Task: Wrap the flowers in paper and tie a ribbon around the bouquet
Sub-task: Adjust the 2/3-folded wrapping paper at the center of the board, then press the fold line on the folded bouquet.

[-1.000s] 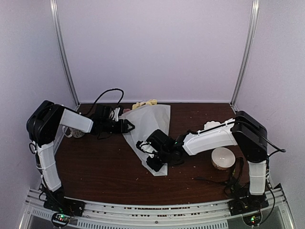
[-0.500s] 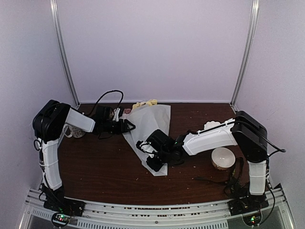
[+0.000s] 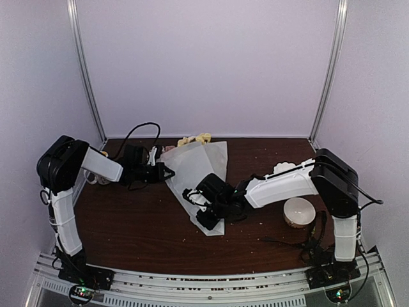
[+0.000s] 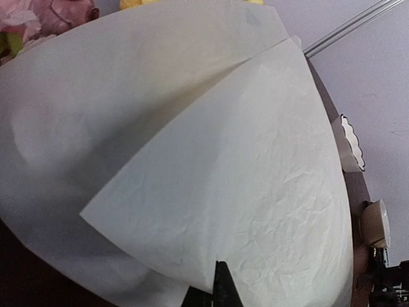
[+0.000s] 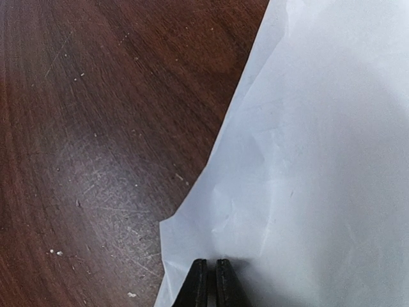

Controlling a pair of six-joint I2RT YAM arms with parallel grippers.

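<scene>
While both pincers sit closed, the left pincer nips the near edge of the folded paper, which spreads ahead of its tips. Flowers show beyond the paper's far left rim. Right pincer: pinched shut on the paper's lower corner, with bare surface to its left.

Dark brown wooden table, scuffed, flecked with pale crumbs. Small round bowl near the right edge; white scalloped dish just behind it; pale cup at the far left edge. Two metal posts against lilac walls
</scene>
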